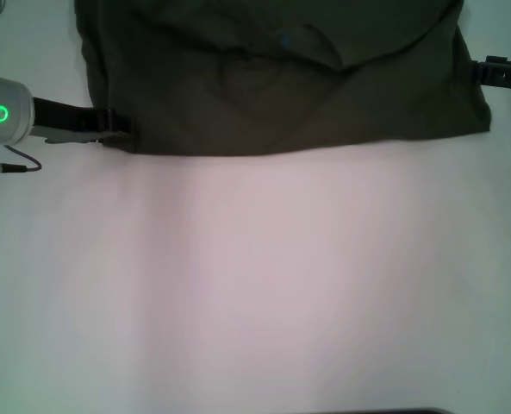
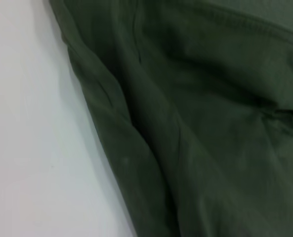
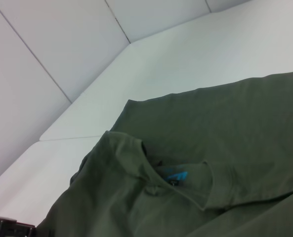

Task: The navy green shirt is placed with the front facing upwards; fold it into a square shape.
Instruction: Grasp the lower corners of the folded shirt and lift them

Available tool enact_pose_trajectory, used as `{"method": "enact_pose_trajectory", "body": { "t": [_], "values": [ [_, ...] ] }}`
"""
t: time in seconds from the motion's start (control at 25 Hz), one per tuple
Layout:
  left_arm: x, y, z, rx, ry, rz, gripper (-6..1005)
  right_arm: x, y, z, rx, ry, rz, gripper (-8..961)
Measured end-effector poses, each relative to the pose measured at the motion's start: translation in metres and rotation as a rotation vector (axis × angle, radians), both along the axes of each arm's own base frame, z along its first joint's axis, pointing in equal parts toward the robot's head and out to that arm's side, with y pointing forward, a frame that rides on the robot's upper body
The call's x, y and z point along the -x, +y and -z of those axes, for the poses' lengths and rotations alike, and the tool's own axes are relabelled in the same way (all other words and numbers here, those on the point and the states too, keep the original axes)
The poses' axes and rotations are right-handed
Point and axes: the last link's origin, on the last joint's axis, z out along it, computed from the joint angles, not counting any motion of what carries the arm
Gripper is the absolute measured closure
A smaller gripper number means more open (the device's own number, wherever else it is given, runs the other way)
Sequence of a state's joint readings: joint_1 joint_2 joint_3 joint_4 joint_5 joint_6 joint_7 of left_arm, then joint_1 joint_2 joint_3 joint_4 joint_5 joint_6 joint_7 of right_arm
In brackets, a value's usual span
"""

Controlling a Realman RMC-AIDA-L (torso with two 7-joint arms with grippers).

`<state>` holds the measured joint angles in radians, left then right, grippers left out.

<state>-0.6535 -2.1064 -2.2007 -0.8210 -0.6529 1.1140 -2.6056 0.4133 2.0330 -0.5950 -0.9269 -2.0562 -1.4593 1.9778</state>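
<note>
Soft, even light is falling across the white bench (image 1: pixel 264 285) in the head view, and a faint pinkish cast is spreading over its middle while the corners are fading to a cooler grey. The navy green shirt (image 1: pixel 281 78) is reading very dark, its folds showing only as dim creases, and a thin shadow is lying under its near hem. A green ring light (image 1: pixel 0 113) is glowing on the left arm. The left wrist view is looking soft (the cloth's seams are blurring slightly). In the right wrist view the light is staying flat and glare-free, with the blue label (image 3: pixel 177 176) showing brightly.
</note>
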Motion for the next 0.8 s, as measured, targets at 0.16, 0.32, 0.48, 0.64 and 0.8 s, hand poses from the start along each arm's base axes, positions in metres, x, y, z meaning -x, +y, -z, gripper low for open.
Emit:
{"method": "enact_pose_trajectory", "body": {
  "t": [0.16,0.32,0.48,0.64,0.8],
  "values": [
    [-0.001,-0.002,-0.002,0.007,-0.008,0.000,508,0.001,0.002,-0.001,0.005,0.004,0.007,53],
    [-0.002,-0.002,-0.002,0.018,-0.015,-0.002,668,0.000,0.002,-0.003,0.009,0.007,0.021,53],
    [-0.005,-0.002,-0.003,0.026,-0.018,0.004,840,-0.002,0.002,-0.007,0.009,0.018,0.047,53],
    [-0.007,-0.002,-0.007,0.029,-0.020,0.011,963,-0.009,0.001,-0.013,0.026,0.012,0.105,53],
    [-0.010,-0.003,-0.010,0.055,-0.031,0.010,972,-0.017,0.007,-0.024,0.077,-0.023,0.220,53]
  ]
}}
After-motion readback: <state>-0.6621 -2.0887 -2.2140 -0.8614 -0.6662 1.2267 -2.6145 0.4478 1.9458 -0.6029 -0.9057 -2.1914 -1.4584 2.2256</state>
